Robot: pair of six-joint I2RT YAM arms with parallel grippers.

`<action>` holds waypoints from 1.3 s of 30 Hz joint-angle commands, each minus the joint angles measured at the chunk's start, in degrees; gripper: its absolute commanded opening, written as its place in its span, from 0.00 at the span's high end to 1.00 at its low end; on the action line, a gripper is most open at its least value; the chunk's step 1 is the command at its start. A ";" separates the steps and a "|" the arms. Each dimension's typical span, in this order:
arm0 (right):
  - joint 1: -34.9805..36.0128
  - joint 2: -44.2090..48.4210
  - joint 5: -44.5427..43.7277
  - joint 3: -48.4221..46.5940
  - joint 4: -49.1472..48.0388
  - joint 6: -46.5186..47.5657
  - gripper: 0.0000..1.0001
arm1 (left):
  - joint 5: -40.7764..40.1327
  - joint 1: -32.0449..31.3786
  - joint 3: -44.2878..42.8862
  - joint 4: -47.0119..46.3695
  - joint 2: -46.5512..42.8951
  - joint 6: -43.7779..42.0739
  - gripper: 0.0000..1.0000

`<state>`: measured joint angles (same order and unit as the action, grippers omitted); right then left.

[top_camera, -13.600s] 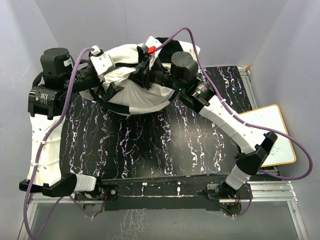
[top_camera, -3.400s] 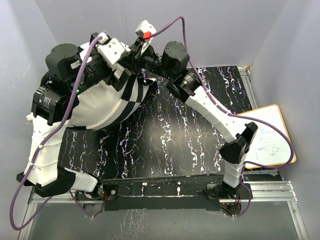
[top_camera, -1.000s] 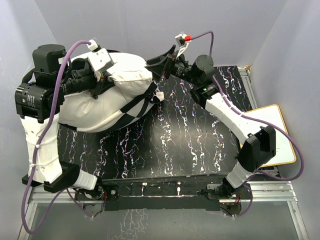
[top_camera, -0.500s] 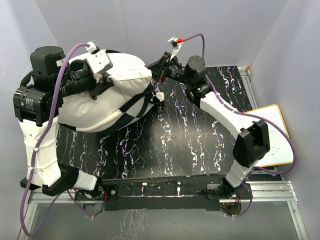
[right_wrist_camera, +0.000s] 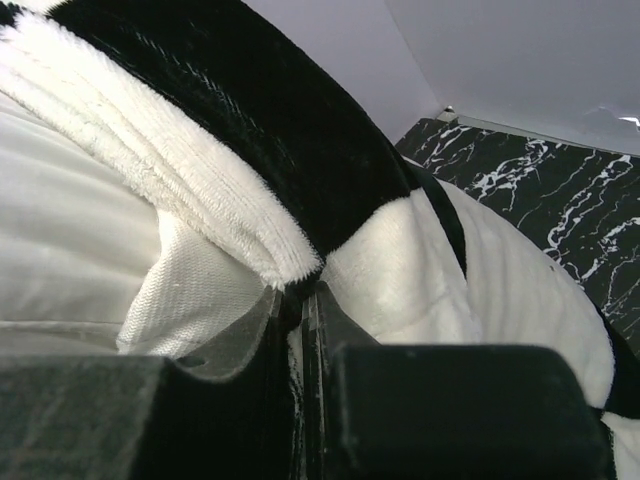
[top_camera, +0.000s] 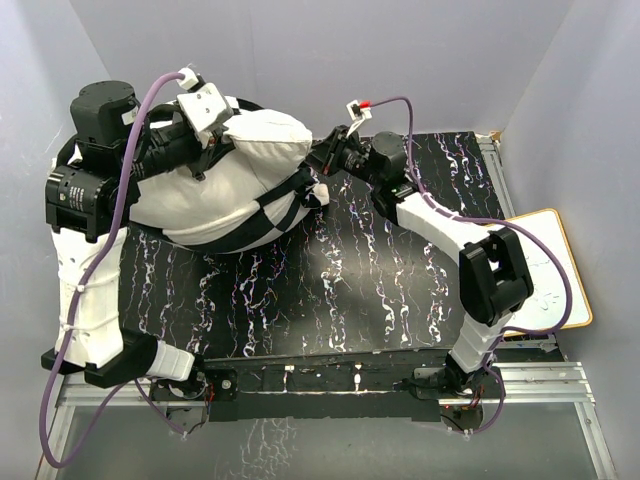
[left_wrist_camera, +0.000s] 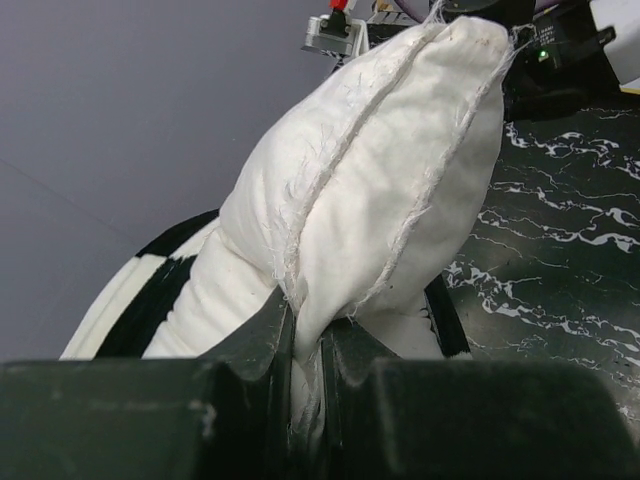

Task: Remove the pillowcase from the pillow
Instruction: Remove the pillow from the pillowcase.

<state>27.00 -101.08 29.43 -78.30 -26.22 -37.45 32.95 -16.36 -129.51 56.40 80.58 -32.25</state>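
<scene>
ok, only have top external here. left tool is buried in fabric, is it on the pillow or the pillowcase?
Observer: Left wrist shows the left tool shut on the pillow's frayed seam, bare off-white fabric only.
Operator: and the right tool?
Observer: Right wrist shows the right tool pinching the pillowcase at its plush edge, where black meets white.
Operator: any pillow caught in that pinch?
Observer: Cannot tell; smooth off-white fabric lies right beside the pinch.
</scene>
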 commanded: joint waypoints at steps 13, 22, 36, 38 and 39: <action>-3.66 -12.31 -26.23 15.96 16.98 13.31 0.92 | -4.75 0.80 -5.79 -29.34 -5.17 5.56 1.00; -3.78 12.91 -12.99 6.95 6.39 28.17 0.26 | -0.12 0.74 -6.12 -23.51 -0.78 8.63 1.00; -1.38 17.25 23.65 -23.01 14.40 39.03 0.02 | 7.57 0.80 -2.15 -15.61 1.60 7.45 1.00; 0.78 14.78 24.51 -27.57 18.42 41.48 0.02 | 8.53 0.80 -2.97 -14.30 2.23 7.37 1.00; 1.70 13.70 25.72 -29.29 20.14 41.98 0.02 | 8.73 0.77 -2.95 -13.85 2.36 7.36 1.00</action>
<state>25.39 -83.94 48.38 -101.51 -12.69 0.03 36.77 -15.59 -129.34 48.51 83.35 -24.25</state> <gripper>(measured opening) 0.982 0.071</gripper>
